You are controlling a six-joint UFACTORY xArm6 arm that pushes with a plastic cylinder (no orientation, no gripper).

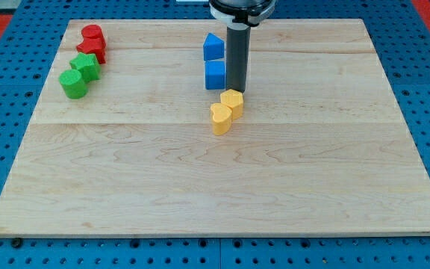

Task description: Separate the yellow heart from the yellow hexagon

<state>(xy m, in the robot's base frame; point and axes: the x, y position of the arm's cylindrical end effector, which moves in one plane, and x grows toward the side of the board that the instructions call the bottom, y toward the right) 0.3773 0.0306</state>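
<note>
The yellow heart (220,118) and the yellow hexagon (232,101) sit touching each other near the board's middle, the heart at the hexagon's lower left. My tip (237,90) comes down just behind the hexagon's top edge, at or nearly touching it. The rod rises from there toward the view's top.
A blue cube (215,75) stands just left of the rod, with a blue pentagon-like block (213,47) above it. Two red blocks (92,41) and two green blocks (79,76) cluster at the upper left. The wooden board (215,187) lies on a blue pegboard.
</note>
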